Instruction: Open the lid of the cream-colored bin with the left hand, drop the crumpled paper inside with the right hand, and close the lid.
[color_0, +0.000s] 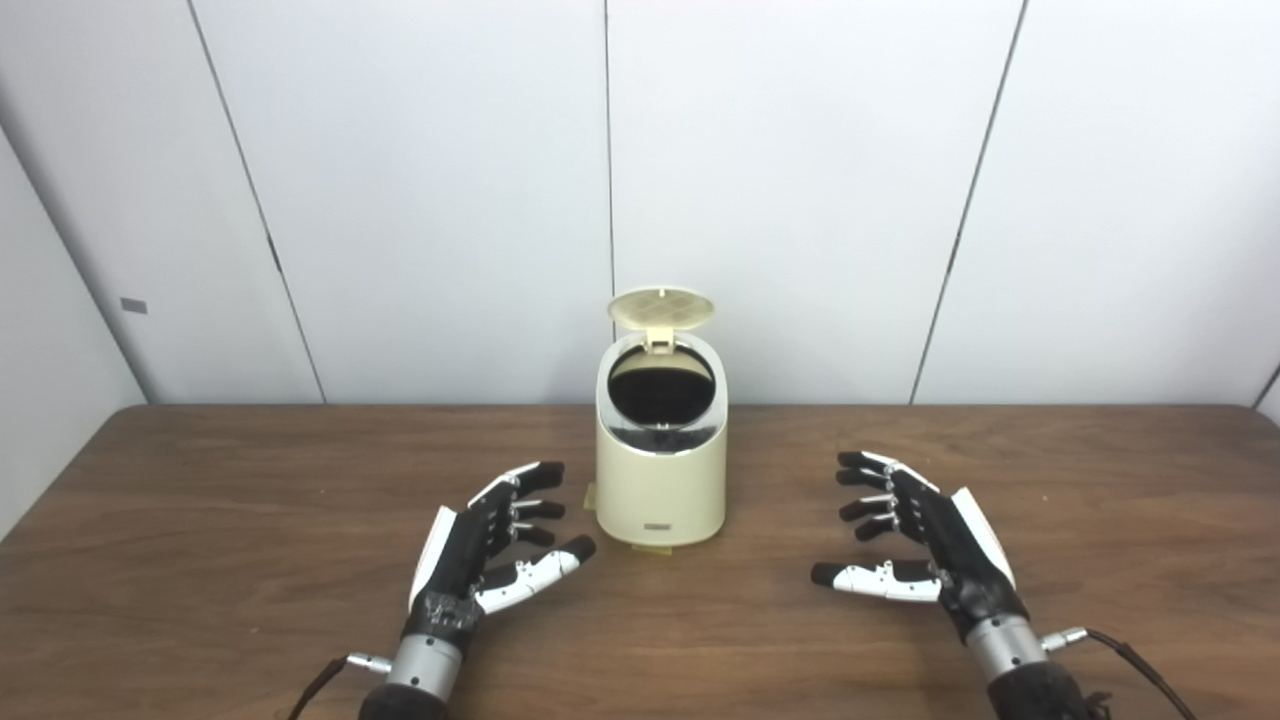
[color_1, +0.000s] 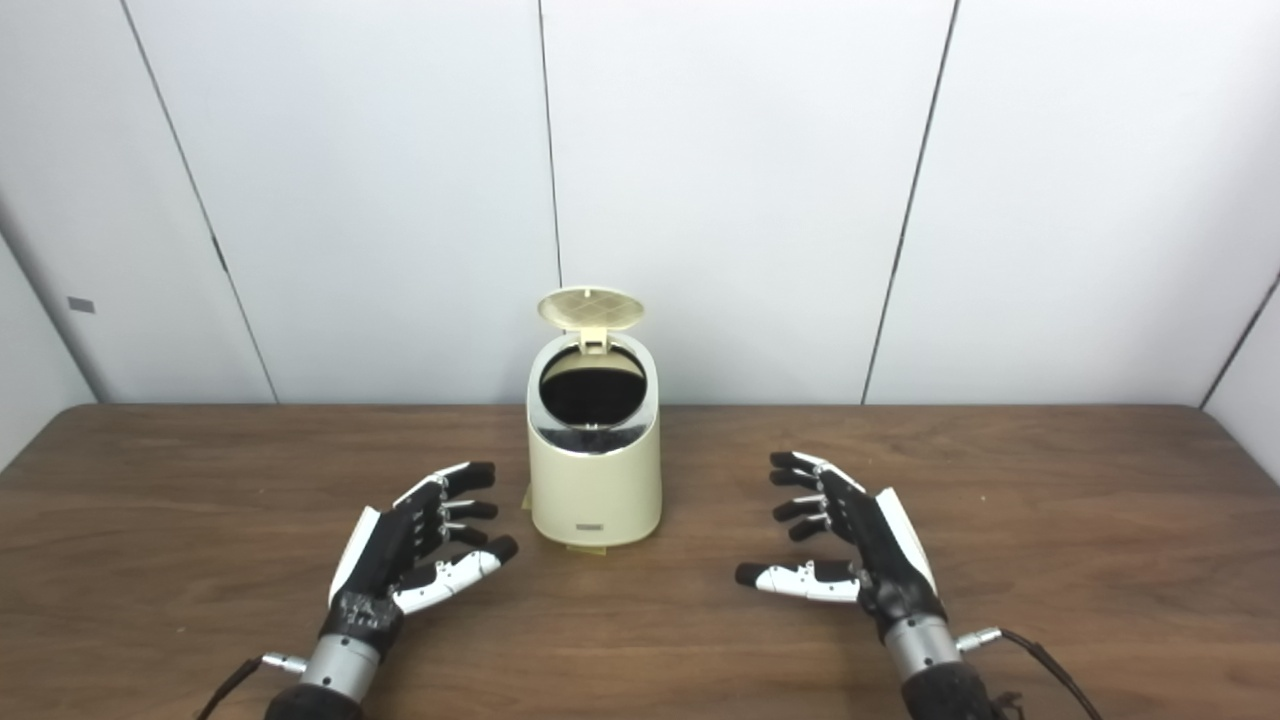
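Cream-colored bin (color_0: 660, 470) upright at the middle of the brown surface (color_0: 200, 560), near its far edge. Lid (color_0: 661, 308) raised and tilted back on the rear hinge, dark inside visible through the round opening. No view of crumpled paper anywhere. Left hand (color_0: 495, 545) just beside the bin's left, fingers spread, holding nothing. Right hand (color_0: 915, 535) further off on the bin's right, fingers also spread apart, empty. White wall panels (color_0: 800, 180) behind.

A bare test room, lab-like: plain white wall panels (color_0: 800, 200) fill the upper frame, a brown wooden table (color_0: 200, 560) spans the bottom.
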